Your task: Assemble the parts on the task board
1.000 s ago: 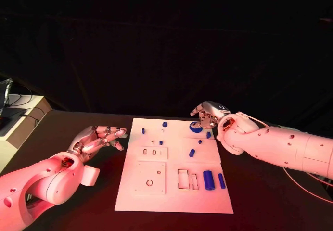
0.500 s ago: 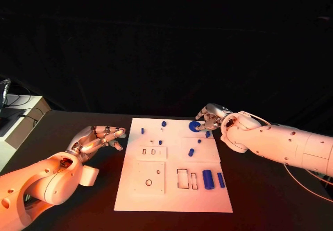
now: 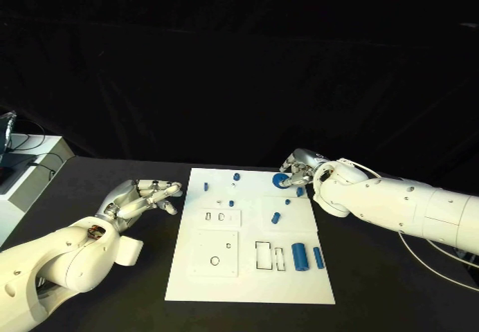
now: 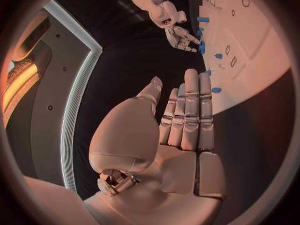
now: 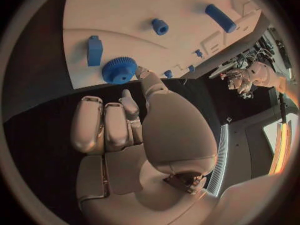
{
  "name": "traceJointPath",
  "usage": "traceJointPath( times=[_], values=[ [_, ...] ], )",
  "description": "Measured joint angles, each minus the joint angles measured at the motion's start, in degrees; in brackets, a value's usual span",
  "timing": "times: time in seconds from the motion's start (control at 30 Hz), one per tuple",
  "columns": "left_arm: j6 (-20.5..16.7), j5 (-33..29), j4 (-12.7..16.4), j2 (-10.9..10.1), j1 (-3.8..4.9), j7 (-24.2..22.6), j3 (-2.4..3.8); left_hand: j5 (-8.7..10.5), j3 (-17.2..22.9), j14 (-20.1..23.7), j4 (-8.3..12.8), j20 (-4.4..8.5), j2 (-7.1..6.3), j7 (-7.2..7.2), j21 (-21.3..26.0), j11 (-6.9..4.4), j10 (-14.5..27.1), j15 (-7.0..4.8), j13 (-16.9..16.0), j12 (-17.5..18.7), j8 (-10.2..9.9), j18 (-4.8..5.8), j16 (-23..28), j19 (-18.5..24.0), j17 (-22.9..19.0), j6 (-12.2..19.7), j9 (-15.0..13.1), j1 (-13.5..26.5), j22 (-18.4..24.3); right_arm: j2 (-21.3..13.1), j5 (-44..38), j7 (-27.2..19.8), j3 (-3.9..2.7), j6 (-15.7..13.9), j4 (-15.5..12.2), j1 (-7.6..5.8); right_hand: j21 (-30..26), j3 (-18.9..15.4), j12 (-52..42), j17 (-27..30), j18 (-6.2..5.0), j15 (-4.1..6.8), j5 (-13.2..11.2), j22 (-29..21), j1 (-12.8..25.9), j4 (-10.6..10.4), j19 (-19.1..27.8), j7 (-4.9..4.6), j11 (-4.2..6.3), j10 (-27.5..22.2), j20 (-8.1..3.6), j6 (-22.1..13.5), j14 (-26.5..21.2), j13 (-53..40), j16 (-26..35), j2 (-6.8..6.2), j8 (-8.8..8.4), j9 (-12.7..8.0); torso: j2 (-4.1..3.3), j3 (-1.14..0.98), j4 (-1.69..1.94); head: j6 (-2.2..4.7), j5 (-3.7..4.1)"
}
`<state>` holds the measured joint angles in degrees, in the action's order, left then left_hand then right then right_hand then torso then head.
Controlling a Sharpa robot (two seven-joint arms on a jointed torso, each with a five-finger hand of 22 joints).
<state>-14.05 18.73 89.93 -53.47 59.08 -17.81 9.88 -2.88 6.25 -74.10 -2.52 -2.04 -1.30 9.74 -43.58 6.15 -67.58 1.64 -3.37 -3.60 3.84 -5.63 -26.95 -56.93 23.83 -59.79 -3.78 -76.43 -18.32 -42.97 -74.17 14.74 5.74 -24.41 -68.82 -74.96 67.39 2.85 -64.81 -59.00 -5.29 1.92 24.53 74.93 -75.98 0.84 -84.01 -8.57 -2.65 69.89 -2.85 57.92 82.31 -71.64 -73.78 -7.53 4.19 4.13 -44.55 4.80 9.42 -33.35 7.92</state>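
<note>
The white task board [image 3: 250,277] lies in the middle of the black table. A blue gear [image 3: 280,180] sits at its far right corner, beside a small blue block [image 5: 95,50]. My right hand [image 3: 300,171] hovers just right of the gear [image 5: 119,69]. Its fingers [image 5: 103,125] are curled in, the thumb tip reaches the gear's rim, and it holds nothing. My left hand [image 3: 146,196] floats off the board's left edge, palm flat with the fingers [image 4: 190,110] straight and empty. Two blue cylinders [image 3: 300,256] lie at the near right, and small blue pegs [image 3: 230,203] stand across the far half.
White blocks with slots [image 3: 221,218] and an oval hole [image 3: 214,261] sit on the board's left half, with outlined rectangular recesses [image 3: 264,254] beside the cylinders. A pale cabinet [image 3: 25,173] stands past the table's left edge. Bare black table [image 3: 399,290] surrounds the board.
My right hand has come down beside the gear, so more of the gear shows. The left hand has stayed in place.
</note>
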Motion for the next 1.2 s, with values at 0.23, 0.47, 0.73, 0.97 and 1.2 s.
traceJointPath(
  times=[0.23,0.47,0.73,0.97,1.2],
  values=[
    [0.01,0.09,-0.11,-0.05,0.0,0.02,0.0,0.0,0.0,0.0,0.0,0.0,0.0,0.0,-0.36,0.0,0.0,0.0,0.0,0.0,0.0,0.0,0.0,0.0,-0.06,0.0,0.0,0.0,0.18,0.7,-0.06,0.68,0.0,0.31,1.81,0.37,0.1,0.0,0.0,-0.12,0.02,0.0,0.31,-0.01,0.26,0.0,0.0,0.0,0.0,0.0,0.0,0.0,0.0,0.02,0.0,0.26,0.0,0.0,0.02,-0.02,-0.1,0.0,-0.03],
    [0.03,0.13,-0.25,0.01,0.0,0.06,0.0,0.0,0.0,0.0,0.0,0.0,0.0,0.0,-0.36,0.0,0.0,0.0,0.0,0.0,0.0,0.0,0.0,0.0,-0.06,0.0,0.0,0.0,0.18,1.43,0.08,1.05,0.01,0.44,2.7,0.46,0.34,0.01,0.0,-0.27,0.04,0.0,0.76,-0.01,0.44,0.01,0.0,0.0,0.0,0.0,0.0,0.0,0.0,0.05,0.0,0.44,0.0,-0.01,0.04,-0.03,-0.05,0.01,0.03],
    [0.04,0.16,-0.37,0.11,0.0,0.09,0.0,0.0,0.0,0.0,0.0,0.0,0.0,0.0,-0.36,0.0,0.0,0.0,0.0,0.0,0.0,0.0,0.0,0.0,-0.06,0.0,0.0,0.0,0.27,2.21,0.62,1.19,-0.01,0.62,3.94,0.5,0.55,0.19,0.04,-0.36,0.05,0.0,1.01,-0.02,0.73,0.19,0.0,0.0,0.0,0.0,0.0,0.0,0.0,0.21,0.0,0.74,0.0,-0.02,0.03,-0.06,-0.08,-0.11,-0.14],
    [0.06,0.19,-0.47,0.22,0.0,0.12,0.0,0.0,0.0,0.0,0.0,0.0,0.0,0.0,-0.36,0.0,0.0,0.0,0.0,0.0,0.0,0.0,0.0,0.0,-0.06,0.0,0.0,0.0,0.27,2.85,1.83,1.18,-0.03,1.06,5.01,0.58,0.55,0.19,0.83,-0.5,0.06,0.0,2.38,-0.02,1.6,0.19,0.0,0.0,-0.01,-0.01,0.0,0.0,0.0,0.59,0.0,0.7,0.0,-0.03,0.02,-0.07,-0.08,-0.3,-0.14],
    [0.08,0.2,-0.55,0.26,0.0,0.16,0.0,0.0,0.0,0.0,0.0,0.0,0.0,0.0,-0.36,0.0,0.0,0.0,0.0,0.0,0.0,0.0,0.0,0.0,-0.12,0.0,0.0,0.0,0.38,3.11,4.15,1.06,-0.12,2.27,5.7,0.51,0.55,0.02,0.83,-0.66,0.08,0.0,4.84,-0.02,2.34,0.53,0.0,-0.19,0.0,-0.44,0.0,-0.39,0.0,0.67,0.0,1.43,-0.02,-0.09,0.02,-0.05,-0.09,-0.44,-0.27]
  ],
)
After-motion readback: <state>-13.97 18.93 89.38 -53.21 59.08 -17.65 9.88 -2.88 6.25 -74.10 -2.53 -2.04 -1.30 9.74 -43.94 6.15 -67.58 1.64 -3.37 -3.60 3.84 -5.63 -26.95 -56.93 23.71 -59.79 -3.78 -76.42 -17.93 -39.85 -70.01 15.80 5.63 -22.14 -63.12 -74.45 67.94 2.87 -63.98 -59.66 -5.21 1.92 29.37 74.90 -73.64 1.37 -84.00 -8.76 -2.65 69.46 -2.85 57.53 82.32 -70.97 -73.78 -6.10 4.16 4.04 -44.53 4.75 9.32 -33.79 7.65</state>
